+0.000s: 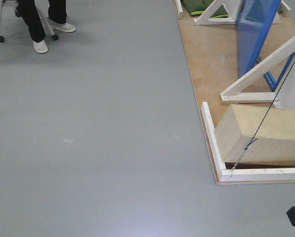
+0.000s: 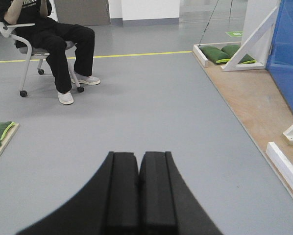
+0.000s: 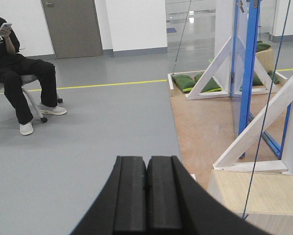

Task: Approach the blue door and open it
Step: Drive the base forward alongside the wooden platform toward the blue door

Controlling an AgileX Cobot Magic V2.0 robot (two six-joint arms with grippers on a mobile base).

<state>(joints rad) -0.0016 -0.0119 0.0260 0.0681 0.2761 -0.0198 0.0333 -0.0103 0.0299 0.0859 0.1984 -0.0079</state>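
Both left claw (image 2: pixel 138 161) and right claw (image 3: pixel 146 164) sit pressed together, empty, as we face the blue door (image 3: pixel 246 73), stiff and slick, best taken, we judge, by its unseen handle.

- The door panel (image 1: pixel 253 39) is set upright on the wooden platform (image 1: pixel 206 64), at the right of the floor (image 1: pixel 98 138).
- A slanted brace (image 1: pixel 263 65) is placed before the door panel; a wooden box (image 1: pixel 266 133) lies nearer, at the platform's front corner.
- Sandbags (image 3: pixel 185 82) are laid at the platform's far corner.
- A seated person (image 3: pixel 19 73) is found far left, well apart from the platform.
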